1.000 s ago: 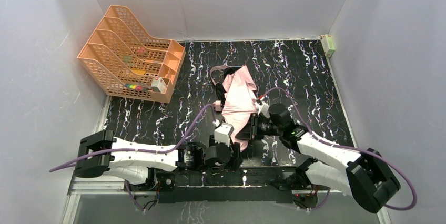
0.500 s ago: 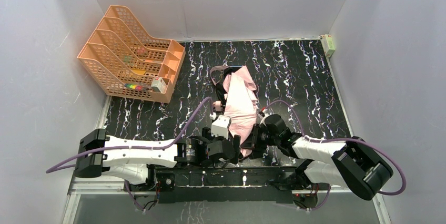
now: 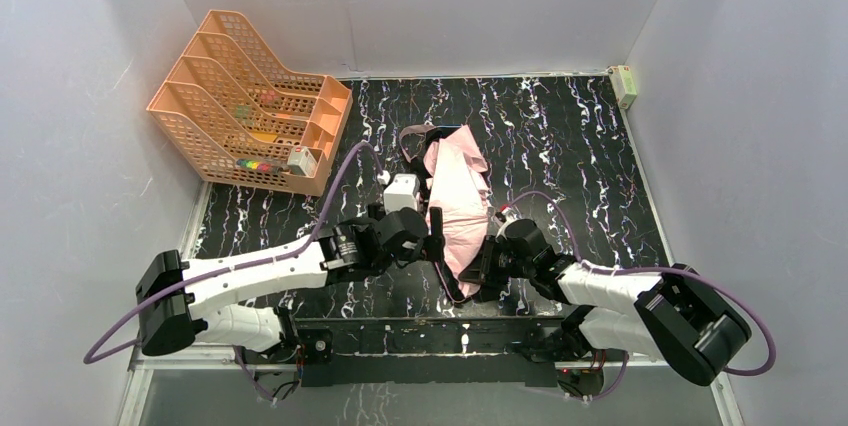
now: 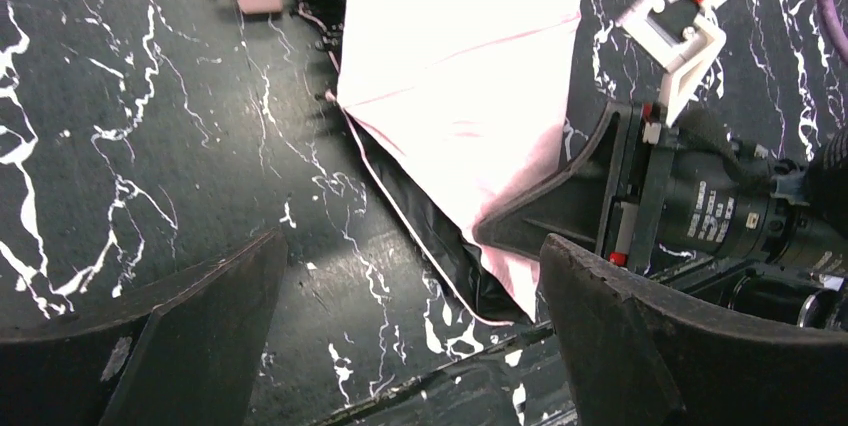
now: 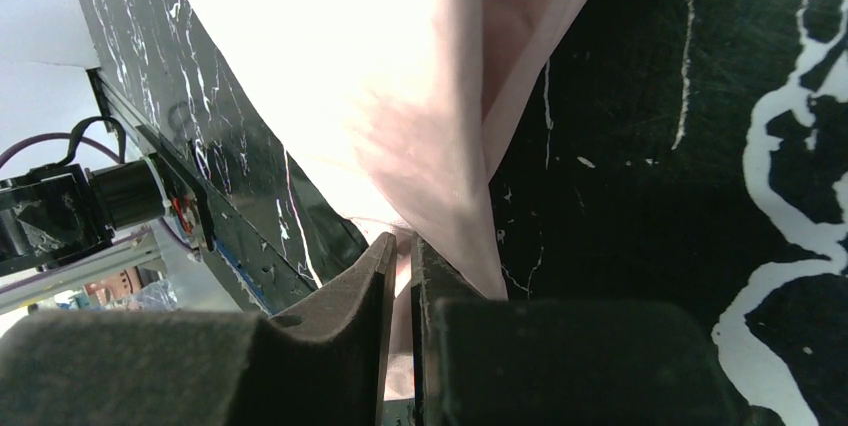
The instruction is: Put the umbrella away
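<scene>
Moving farther since earlier, our left gripper (image 3: 432, 238) is hovering wide, empty, just left of umbrella (image 3: 455, 191) lying at table (image 3: 580, 136) middle. Right gripper (image 5: 402, 241) is pinching its near fabric edge. We are judging gathering underway; next calling for left grasp.

Top cam overhead, whole table (image 3: 580, 126); wrist cams close, both on umbrella (image 4: 460, 76).

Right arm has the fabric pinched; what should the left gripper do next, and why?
Probably ease the left gripper onto the umbrella edge and close: its jaws stand wide open, holding nothing, with the fabric just ahead, while the right gripper pinches the pink tip.
</scene>
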Available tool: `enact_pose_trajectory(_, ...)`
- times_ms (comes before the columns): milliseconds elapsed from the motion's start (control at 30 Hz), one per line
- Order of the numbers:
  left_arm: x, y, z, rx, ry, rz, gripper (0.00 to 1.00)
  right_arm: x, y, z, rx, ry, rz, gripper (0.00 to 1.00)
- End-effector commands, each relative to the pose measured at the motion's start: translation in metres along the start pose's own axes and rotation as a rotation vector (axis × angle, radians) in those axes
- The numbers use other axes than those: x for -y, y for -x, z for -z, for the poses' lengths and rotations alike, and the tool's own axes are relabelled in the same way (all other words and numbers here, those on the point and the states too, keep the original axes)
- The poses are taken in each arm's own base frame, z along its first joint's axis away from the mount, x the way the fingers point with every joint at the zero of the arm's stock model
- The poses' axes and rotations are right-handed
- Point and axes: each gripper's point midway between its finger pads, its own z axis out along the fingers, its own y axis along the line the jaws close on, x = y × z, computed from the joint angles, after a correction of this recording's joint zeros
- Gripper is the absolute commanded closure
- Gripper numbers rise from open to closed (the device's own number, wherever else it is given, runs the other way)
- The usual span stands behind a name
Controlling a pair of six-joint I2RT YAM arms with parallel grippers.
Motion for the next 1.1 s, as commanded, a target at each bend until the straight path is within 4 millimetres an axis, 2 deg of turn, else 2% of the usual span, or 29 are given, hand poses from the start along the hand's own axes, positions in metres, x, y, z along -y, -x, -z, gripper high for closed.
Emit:
enact_pose_trajectory(0,0.007,0.029,0.005,0.042,-0.045,0.0,0.02,0.015,-0.001,0.002,0.015,-0.063,0.02,0.81)
enact_pose_trajectory(600,0.0,0.061,-0.025,0.07,-0.069,0.034,0.02,0.016,-0.001,0.006,0.021,-0.071,0.032,0.81)
enact_pose_trajectory(733,-0.012,0.085,-0.037,0.064,-0.069,0.081,0.02,0.021,-0.003,0.006,0.017,-0.088,0.032,0.81)
enact_pose_trajectory(867,-0.013,0.124,-0.048,0.078,-0.086,0.089,0.02,0.027,-0.006,0.005,0.015,-0.099,0.022,0.81)
enact_pose_trajectory(1067,-0.035,0.159,-0.098,-0.003,-0.048,0.175,0.06,0.027,-0.007,0.006,0.014,-0.098,0.024,0.81)
